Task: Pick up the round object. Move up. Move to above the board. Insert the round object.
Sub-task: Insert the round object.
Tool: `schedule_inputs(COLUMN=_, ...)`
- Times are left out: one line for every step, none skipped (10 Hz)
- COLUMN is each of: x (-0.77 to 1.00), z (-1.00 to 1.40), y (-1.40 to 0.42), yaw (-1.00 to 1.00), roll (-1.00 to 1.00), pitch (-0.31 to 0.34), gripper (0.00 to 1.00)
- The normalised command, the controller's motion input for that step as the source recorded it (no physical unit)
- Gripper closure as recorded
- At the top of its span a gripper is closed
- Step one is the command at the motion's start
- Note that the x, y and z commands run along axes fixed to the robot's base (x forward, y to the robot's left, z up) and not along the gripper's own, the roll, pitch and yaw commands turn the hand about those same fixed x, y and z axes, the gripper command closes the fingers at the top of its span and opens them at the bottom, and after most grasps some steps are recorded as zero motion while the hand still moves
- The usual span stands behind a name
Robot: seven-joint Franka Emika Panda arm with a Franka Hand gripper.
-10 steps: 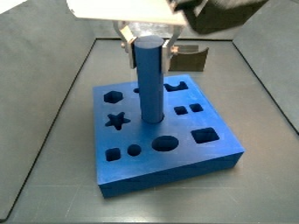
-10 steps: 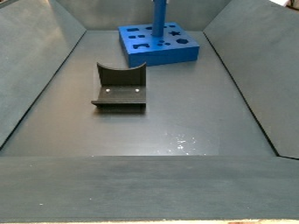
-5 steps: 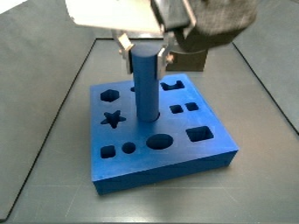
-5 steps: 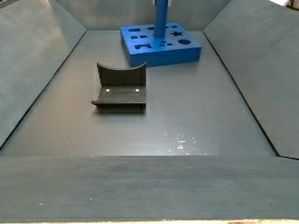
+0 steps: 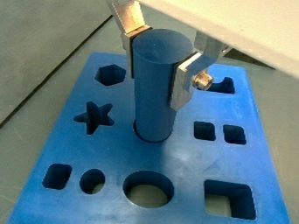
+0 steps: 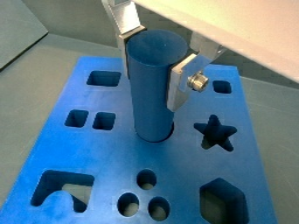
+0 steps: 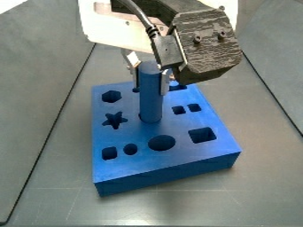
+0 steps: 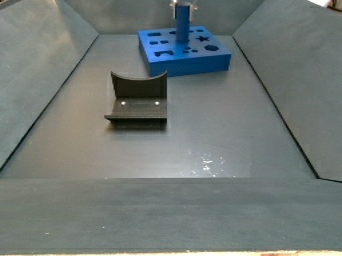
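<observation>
The round object [image 5: 158, 96], a slim blue cylinder peg, stands upright with its lower end sunk in a round hole at the middle of the board [image 5: 181, 166]. The board is a thick square blue slab with star, hexagon, round and square holes. My gripper [image 5: 158, 57] is over the board, its silver fingers [image 5: 184, 80] pressed on both sides of the peg's top. Both wrist views show this; peg [image 6: 152, 96], board [image 6: 105, 157], gripper [image 6: 155, 57]. Both side views show the peg [image 7: 149, 93] [image 8: 179, 25] in the board [image 7: 178, 158] [image 8: 187, 62] under the gripper [image 7: 151, 64].
A dark olive block with a curved notch [image 8: 136, 100] sits on the grey floor, nearer the camera than the board in a side view. Sloping grey bin walls [image 8: 54, 80] enclose the floor on both sides. Open holes surround the peg on the board.
The gripper has come down with the peg. The peg now sits deeper in the round hole, so less of it stands above the board.
</observation>
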Motion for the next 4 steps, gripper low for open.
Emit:
schedule_inputs(x=0.33, z=-1.00, y=0.00, yaw=-0.26, roll=0.00, pitch=0.000, gripper=1.00)
schedule_inputs(x=0.00, z=0.00, y=0.00, yaw=0.00, roll=0.03, pitch=0.000, gripper=1.00)
schedule_inputs(x=0.00, z=0.00, y=0.00, yaw=0.00, roll=0.00, pitch=-0.011, gripper=1.00)
schedule_inputs(x=0.00, z=-0.06, y=-0.04, yaw=0.00, roll=0.06, pitch=-0.109, gripper=1.00)
